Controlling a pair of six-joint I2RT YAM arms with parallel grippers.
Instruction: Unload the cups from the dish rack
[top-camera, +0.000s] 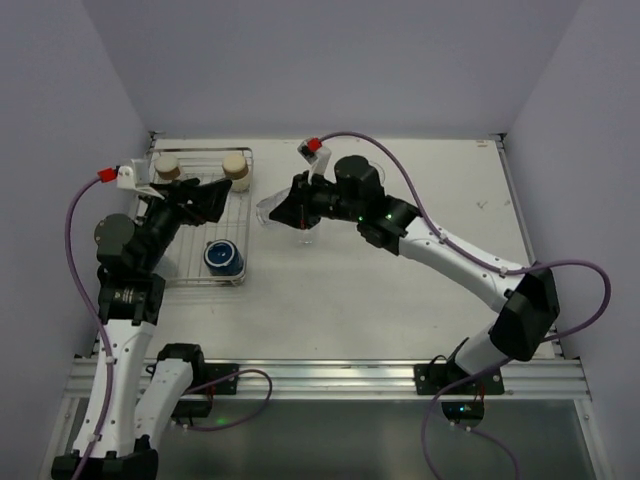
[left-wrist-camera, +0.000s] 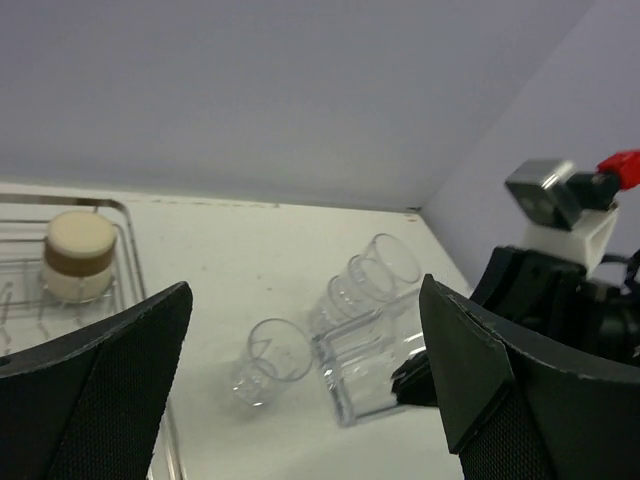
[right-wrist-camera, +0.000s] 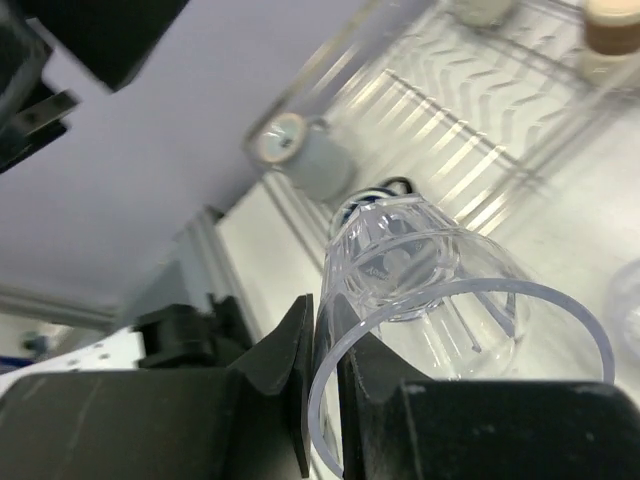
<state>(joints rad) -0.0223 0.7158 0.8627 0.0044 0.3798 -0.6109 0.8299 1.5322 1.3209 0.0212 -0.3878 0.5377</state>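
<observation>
- Dish rack (top-camera: 248, 200) lay at the far left of the table (top-camera: 450, 200), its long sides running near to far.
- Two tan cups stood upside down, cream bases up, at the rack's far end: the left tan cup (top-camera: 167, 167) in the far-left corner and the right tan cup (top-camera: 236, 168) in the far-right one.
- The navy mug (top-camera: 224, 257) sat upside down in the rack's near-right corner.
- The left gripper (top-camera: 205, 197) hung over the middle of the rack, pointing right and far. Its fingers (left-wrist-camera: 100, 390) were spread wide with nothing between them.
- The left arm hid part of the rack's left half in the overhead view.
- The right gripper (top-camera: 283, 208) was just right of the rack, its jaws pinched on the rim of the held clear tumbler (top-camera: 270, 208).
- That tumbler was tipped on its side, mouth towards the right wrist camera.
- It was lifted off the table.
- From the left wrist, two more clear pieces showed on the table: an upright clear tumbler (left-wrist-camera: 270, 360) and a standing stack of tumblers (left-wrist-camera: 370, 270), both close to the right gripper and right of the rack.
- These loose tumblers and the right arm filled the table just right of the rack.
</observation>
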